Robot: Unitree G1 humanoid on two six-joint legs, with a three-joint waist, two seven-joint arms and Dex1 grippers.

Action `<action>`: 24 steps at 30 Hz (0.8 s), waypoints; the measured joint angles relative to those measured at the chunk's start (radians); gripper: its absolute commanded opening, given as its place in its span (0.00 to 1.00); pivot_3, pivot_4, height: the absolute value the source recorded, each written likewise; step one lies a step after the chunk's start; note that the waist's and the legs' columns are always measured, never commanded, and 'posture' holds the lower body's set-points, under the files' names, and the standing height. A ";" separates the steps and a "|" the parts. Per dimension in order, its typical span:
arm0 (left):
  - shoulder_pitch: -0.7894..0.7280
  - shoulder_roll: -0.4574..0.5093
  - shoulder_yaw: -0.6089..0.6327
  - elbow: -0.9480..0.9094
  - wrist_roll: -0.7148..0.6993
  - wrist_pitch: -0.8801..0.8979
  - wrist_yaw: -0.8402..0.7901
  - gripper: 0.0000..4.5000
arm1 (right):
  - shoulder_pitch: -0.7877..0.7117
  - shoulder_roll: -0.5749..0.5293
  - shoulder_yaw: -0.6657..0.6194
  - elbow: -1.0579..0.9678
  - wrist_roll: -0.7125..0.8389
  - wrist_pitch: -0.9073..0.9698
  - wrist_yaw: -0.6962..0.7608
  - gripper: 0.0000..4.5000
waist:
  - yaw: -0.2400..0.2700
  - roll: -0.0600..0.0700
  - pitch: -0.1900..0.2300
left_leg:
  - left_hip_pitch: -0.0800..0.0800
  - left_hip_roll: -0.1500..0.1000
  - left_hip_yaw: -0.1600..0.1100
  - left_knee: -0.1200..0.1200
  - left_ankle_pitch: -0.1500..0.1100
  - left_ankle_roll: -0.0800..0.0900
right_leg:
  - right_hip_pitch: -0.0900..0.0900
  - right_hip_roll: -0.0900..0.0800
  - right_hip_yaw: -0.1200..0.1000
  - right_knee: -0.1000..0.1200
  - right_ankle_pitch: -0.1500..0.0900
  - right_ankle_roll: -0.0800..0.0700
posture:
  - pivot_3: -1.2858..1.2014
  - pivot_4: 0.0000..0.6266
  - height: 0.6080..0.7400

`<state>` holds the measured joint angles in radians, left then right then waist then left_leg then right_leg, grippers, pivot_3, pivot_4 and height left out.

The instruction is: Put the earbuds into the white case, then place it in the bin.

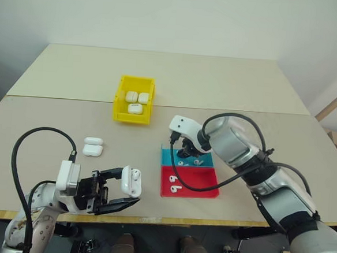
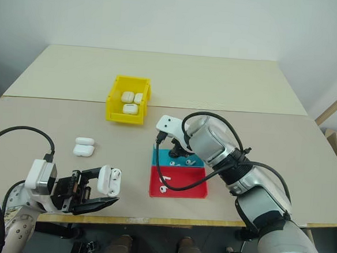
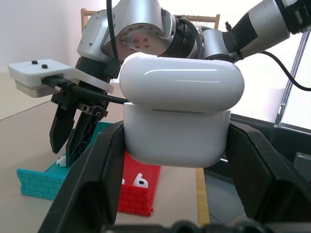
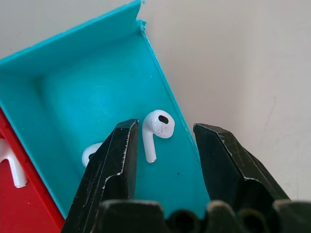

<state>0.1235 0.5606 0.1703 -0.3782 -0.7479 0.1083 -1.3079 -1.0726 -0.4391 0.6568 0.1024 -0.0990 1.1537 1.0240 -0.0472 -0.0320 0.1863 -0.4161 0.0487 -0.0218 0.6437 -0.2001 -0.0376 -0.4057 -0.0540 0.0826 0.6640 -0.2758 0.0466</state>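
Parted around nothing yet, my right gripper [image 4: 163, 160] points down into the blue tray [image 4: 73, 82], an earbud [image 4: 156, 130] lying between my fingers [image 4: 116, 160], its stem running toward me, so closing should catch it. Near and left, my left gripper [image 1: 115, 187] is clamped on the white case [image 1: 132, 180], lid up. More earbuds lie in the red tray [image 1: 202, 178]. The yellow bin [image 1: 119, 103], far left, holds cases.

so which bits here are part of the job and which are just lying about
Part of the job:
- case, lid open, held by the left gripper
- earbuds in the blue tray, right gripper open over them
- earbud in the red tray
- bin

Lying about:
- three cases in the bin
- one spare case on the table
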 measured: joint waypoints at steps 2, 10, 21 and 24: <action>0.000 0.000 0.000 0.000 0.000 0.000 0.000 0.62 | -0.011 0.000 0.005 0.002 0.005 0.000 0.002 0.49 | 0.000 0.000 0.000 | 0.000 0.000 0.000 0.000 0.000 0.000 | 0.000 0.000 0.000 0.000 0.000 0.000 | 0.52 0.24 1.00; 0.001 0.000 0.000 0.000 0.000 0.000 0.003 0.62 | -0.012 0.000 0.040 0.009 0.028 0.001 0.011 0.49 | 0.000 0.000 0.000 | 0.000 0.000 0.000 0.000 0.000 0.000 | 0.000 0.000 0.000 0.000 0.000 0.000 | 0.52 0.24 1.00; 0.004 0.000 0.000 0.000 0.000 0.000 0.006 0.62 | -0.013 0.000 0.047 0.032 0.042 0.002 -0.001 0.49 | 0.000 0.000 0.000 | 0.000 0.000 0.000 0.000 0.000 0.000 | 0.000 0.000 0.000 0.000 0.000 0.000 | 0.52 0.24 1.00; 0.004 0.000 0.000 0.000 0.000 0.000 0.006 0.62 | -0.017 0.001 0.048 0.047 0.043 0.002 -0.003 0.49 | 0.000 0.000 0.000 | 0.000 0.000 0.000 0.000 0.000 0.000 | 0.000 0.000 0.000 0.000 0.000 0.000 | 0.52 0.24 1.00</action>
<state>0.1280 0.5604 0.1703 -0.3784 -0.7478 0.1080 -1.3015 -1.0898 -0.4386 0.7053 0.1494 -0.0563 1.1553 1.0206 -0.0470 -0.0320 0.1863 -0.4161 0.0487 -0.0219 0.6437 -0.2001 -0.0376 -0.4057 -0.0540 0.0826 0.6639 -0.2758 0.0466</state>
